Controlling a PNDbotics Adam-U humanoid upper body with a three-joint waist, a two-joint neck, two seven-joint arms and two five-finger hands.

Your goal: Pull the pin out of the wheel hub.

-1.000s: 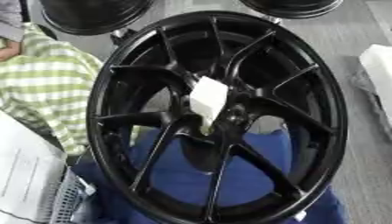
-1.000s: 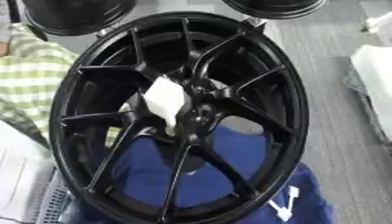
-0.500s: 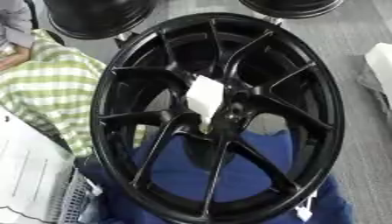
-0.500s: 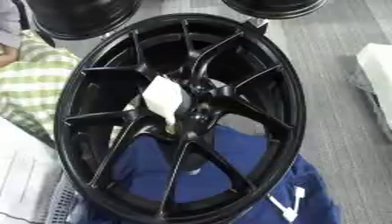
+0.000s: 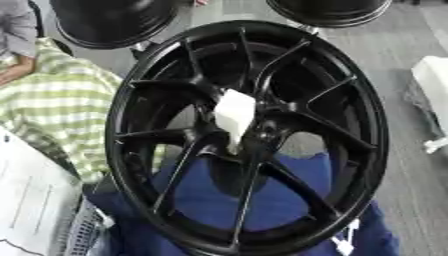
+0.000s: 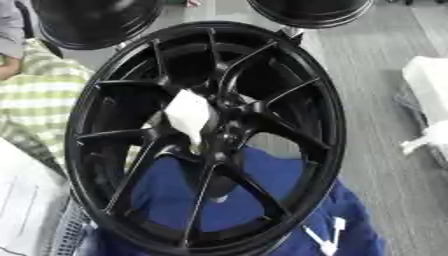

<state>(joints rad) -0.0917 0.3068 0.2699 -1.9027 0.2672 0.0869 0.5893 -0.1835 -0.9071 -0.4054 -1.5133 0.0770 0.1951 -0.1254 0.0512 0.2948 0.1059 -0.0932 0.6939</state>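
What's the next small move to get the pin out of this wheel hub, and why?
Probably bring a hand into view toward the white pin: it sits at the hub of the black wheel, and neither hand shows yet.

The black spoked metal wheel point(image 5: 254, 135) looks smooth and glossy; the white blocky pin point(image 5: 234, 114) appears matt. The blue cloth point(image 6: 262, 200) beneath looks soft and dull.

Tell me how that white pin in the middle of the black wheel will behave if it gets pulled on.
The white pin looks blocky and stiff, so it should come out in one piece, without bending. It seems small and light beside the black wheel. The wheel lies flat over blue cloth, but a hard pull could still rock it.
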